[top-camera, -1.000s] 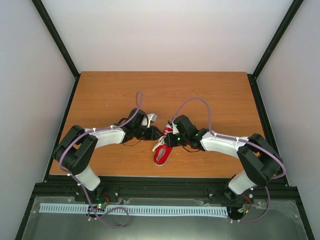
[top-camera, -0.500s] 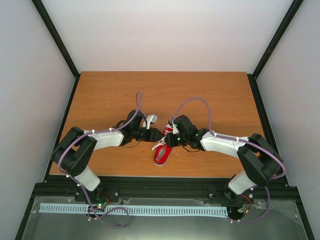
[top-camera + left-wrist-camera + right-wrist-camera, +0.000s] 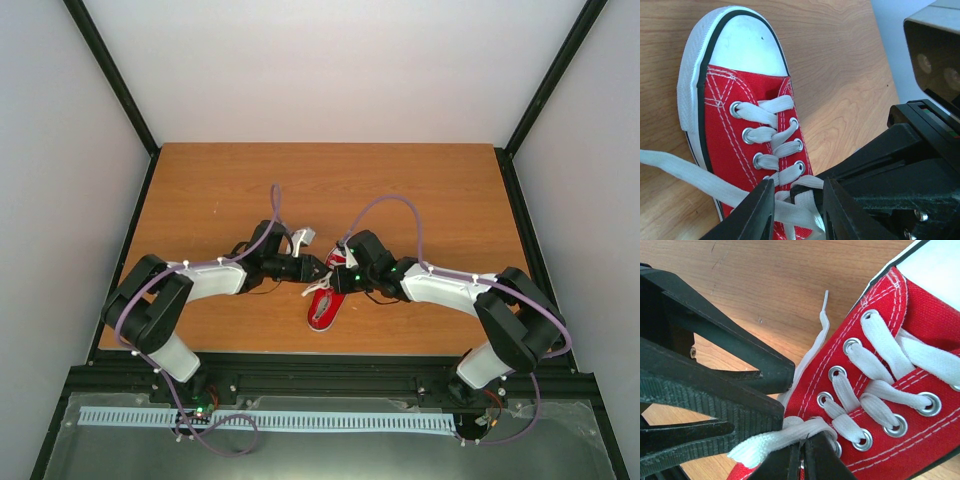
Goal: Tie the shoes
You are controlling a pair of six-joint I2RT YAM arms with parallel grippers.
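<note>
The red sneaker [image 3: 322, 306] with white toe cap and white laces lies on the wooden table [image 3: 200, 190], between the two arms. In the left wrist view the sneaker [image 3: 732, 120] fills the left side, toe up. My left gripper [image 3: 797, 189] is open; its fingers [image 3: 757, 212] straddle the crossed lace [image 3: 790, 212] at the top eyelets. My right gripper [image 3: 801, 450] is shut on a white lace [image 3: 765, 440] at the sneaker's [image 3: 890, 365] upper eyelets. Both grippers [image 3: 325, 272] meet over the shoe's laces.
A loose lace end [image 3: 823, 315] trails on the table beside the shoe. Another lace strand [image 3: 675, 167] runs off to the left across the wood. The left gripper's black fingers [image 3: 715, 385] crowd the right wrist view. Black frame rails [image 3: 120, 90] border the table.
My left gripper has moved a little to the right, closer onto the shoe's laces. The right gripper and the shoe have stayed in place.
</note>
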